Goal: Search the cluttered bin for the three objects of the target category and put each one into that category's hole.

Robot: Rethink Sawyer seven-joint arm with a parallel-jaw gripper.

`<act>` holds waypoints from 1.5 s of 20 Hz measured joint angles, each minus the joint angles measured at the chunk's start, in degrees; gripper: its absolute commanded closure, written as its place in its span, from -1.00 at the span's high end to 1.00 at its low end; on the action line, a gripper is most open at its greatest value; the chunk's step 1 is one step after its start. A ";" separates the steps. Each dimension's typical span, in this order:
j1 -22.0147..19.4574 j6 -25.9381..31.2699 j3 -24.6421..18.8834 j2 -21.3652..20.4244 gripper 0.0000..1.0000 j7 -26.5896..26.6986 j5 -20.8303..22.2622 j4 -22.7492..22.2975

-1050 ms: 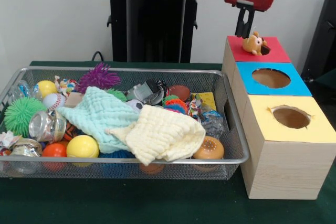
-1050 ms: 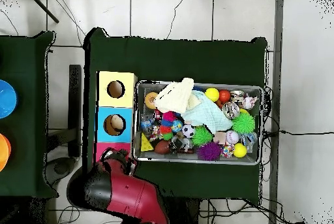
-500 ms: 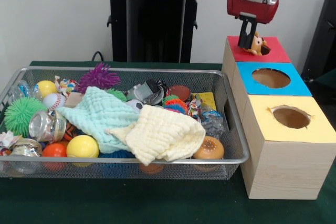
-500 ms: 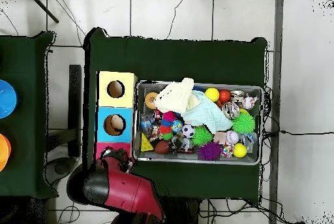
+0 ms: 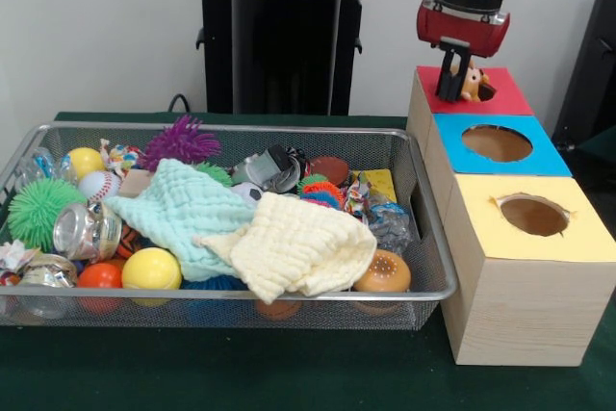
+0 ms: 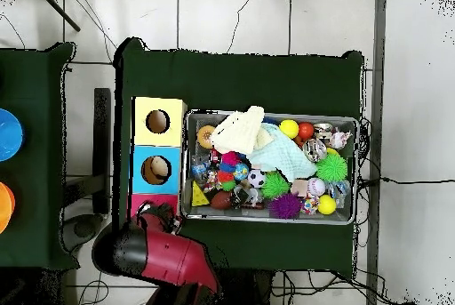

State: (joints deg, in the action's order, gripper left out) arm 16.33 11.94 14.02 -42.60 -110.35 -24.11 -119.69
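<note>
The jaws we cannot read: the gripper [image 5: 451, 76] shows only as a dark narrow shape. It hangs over the red box [image 5: 505, 98], just beside the small orange plush animal [image 5: 472, 83], which sits half in that box's hole. We judge the toy soft and a little wide for the round opening, so we would press it straight down at its middle. The wire bin [image 5: 430, 247] holds folded cloths, spiky rubbery balls and smooth balls.
</note>
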 measured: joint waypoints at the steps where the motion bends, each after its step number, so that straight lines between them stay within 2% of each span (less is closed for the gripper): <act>1: 0.17 0.00 0.00 0.02 -1.00 0.00 -0.04 0.00; 22: 2.80 0.00 0.01 -1.67 -1.00 0.00 -0.52 -0.01; 30: 0.70 0.00 -0.37 -1.79 -1.00 0.00 -0.50 -0.17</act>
State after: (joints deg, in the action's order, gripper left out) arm 17.03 11.94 13.65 -44.39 -110.35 -24.61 -119.86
